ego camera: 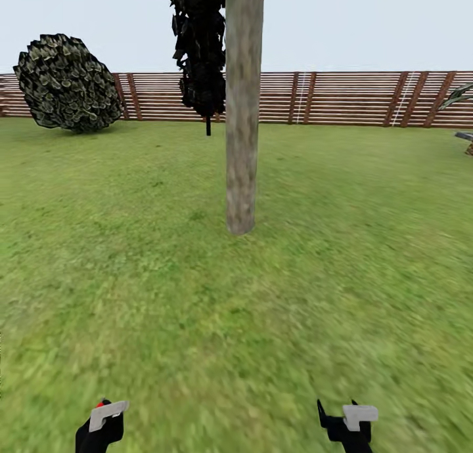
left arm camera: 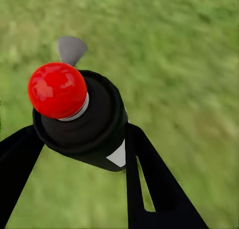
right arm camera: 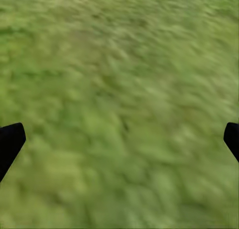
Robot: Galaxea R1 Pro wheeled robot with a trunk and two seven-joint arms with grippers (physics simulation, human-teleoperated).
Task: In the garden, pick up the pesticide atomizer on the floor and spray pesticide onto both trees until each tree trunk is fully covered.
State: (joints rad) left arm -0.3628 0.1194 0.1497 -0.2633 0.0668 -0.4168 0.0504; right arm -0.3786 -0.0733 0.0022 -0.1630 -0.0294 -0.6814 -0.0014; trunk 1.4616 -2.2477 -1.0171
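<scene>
One tree trunk (ego camera: 242,144), straight and mottled grey-brown, rises from the grass floor (ego camera: 197,308) ahead of me in the head view. Its bark looks bare, and the pesticide is in view. Behind it, near the fence, stands a second tree with dark ragged foliage (ego camera: 200,46) on a thin dark stem. My left gripper (ego camera: 100,427) (left arm camera: 82,134) is low at the left and shut on the pesticide atomizer (left arm camera: 84,119), a dark bottle with a red tip (ego camera: 100,404). My right gripper (ego camera: 348,423) (right arm camera: 119,139) hangs open over the grass with nothing in it.
A brown slat fence (ego camera: 341,98) closes the far side of the garden. A round bush (ego camera: 66,82) stands at the back left. Palm fronds (ego camera: 460,95) poke in at the right edge. Open lawn lies between me and the near trunk.
</scene>
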